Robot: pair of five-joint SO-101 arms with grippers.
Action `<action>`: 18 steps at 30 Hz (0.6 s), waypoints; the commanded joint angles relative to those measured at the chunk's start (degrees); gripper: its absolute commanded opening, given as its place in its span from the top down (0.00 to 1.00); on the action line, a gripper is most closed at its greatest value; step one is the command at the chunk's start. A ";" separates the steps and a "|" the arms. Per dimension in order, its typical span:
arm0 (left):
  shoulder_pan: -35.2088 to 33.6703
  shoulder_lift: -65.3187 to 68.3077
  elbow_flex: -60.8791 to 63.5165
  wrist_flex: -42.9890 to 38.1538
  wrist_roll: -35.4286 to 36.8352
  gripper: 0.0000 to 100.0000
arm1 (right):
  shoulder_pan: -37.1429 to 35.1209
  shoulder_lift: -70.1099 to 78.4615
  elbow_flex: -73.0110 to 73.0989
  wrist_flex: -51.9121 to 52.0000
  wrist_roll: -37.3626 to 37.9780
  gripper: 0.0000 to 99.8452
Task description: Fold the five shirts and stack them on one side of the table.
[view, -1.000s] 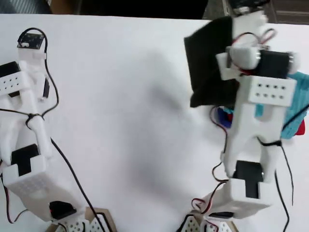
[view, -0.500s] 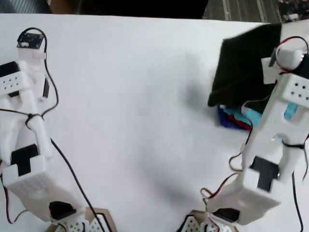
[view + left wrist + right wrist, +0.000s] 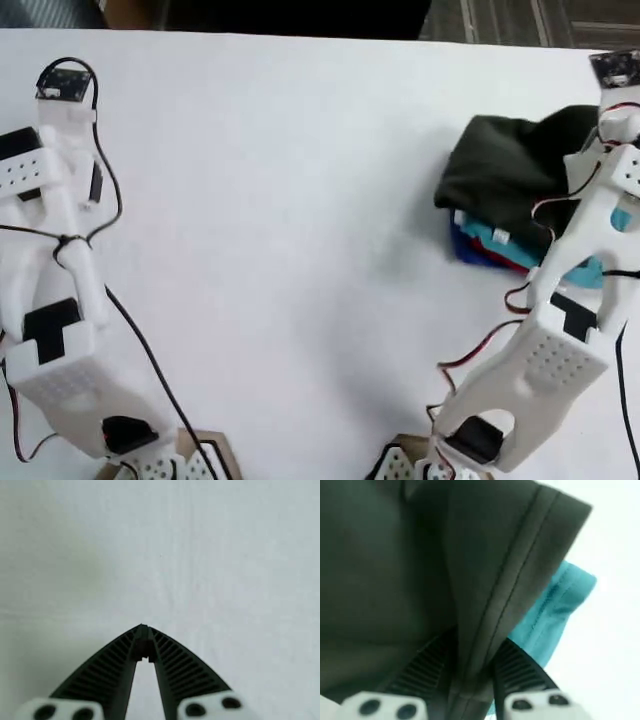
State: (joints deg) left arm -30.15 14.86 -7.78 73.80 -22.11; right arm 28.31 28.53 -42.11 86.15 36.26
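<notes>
A dark folded shirt (image 3: 505, 175) lies on top of a stack of folded shirts (image 3: 490, 245) in teal, blue and red at the table's right side. My right gripper (image 3: 472, 672) is shut on a hemmed fold of the dark shirt (image 3: 420, 570), with a teal shirt (image 3: 555, 610) showing under it. The right arm (image 3: 590, 230) stretches over the stack and hides part of it. My left gripper (image 3: 144, 642) is shut with nothing in it, over bare white table at the far left, where the left arm (image 3: 55, 200) stands.
The white table (image 3: 280, 220) is open between the two arms. Black and red cables (image 3: 150, 370) hang by the arm bases at the near edge. The stack sits close to the table's right edge.
My right arm has swung to the right and lowered the dark shirt from a hanging spread onto the coloured stack. The left arm has not moved.
</notes>
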 commanded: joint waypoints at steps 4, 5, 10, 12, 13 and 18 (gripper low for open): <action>-0.62 -0.79 -0.75 0.09 -0.70 0.97 | 2.59 -0.40 -12.22 7.16 6.07 0.98; -0.62 -0.79 -0.75 0.09 -0.70 0.97 | 2.95 -0.31 -12.66 7.69 7.12 0.98; -0.53 -0.79 -0.75 0.44 -0.62 0.97 | 3.91 1.63 -13.01 7.43 9.41 0.98; -0.70 -0.79 -0.75 0.44 -0.62 0.97 | 4.18 4.09 -13.27 7.43 9.58 0.98; -0.70 -0.79 -0.75 0.53 -0.62 0.97 | 4.18 5.32 -13.27 7.43 9.58 0.98; -0.79 -0.79 -0.75 0.53 -0.62 0.97 | 4.44 8.57 -14.15 7.52 8.97 0.96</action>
State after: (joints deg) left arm -30.15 14.86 -7.78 73.80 -22.11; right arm 32.09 37.23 -53.27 93.27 45.41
